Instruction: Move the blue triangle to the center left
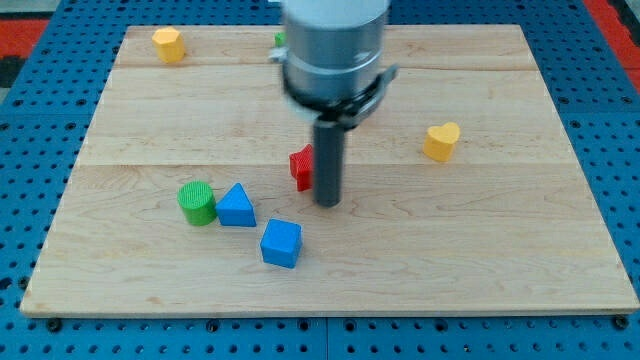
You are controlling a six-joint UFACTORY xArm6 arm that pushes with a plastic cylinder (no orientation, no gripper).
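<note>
The blue triangle [237, 206] lies on the wooden board [480, 250], left of the middle and toward the view's bottom. It touches a green cylinder [197, 203] on its left. A blue cube [281, 243] sits just below and right of it. My tip [327, 202] is down on the board, right of the blue triangle by about a block's width and a half, apart from it. A red block [301, 167] is right beside the rod on its left, partly hidden by it; its shape is not clear.
A yellow heart-shaped block [441, 141] lies at the right of the middle. A yellow block [169, 44] sits near the top left corner. A green block [280, 40] peeks out at the top behind the arm's body. Blue pegboard surrounds the board.
</note>
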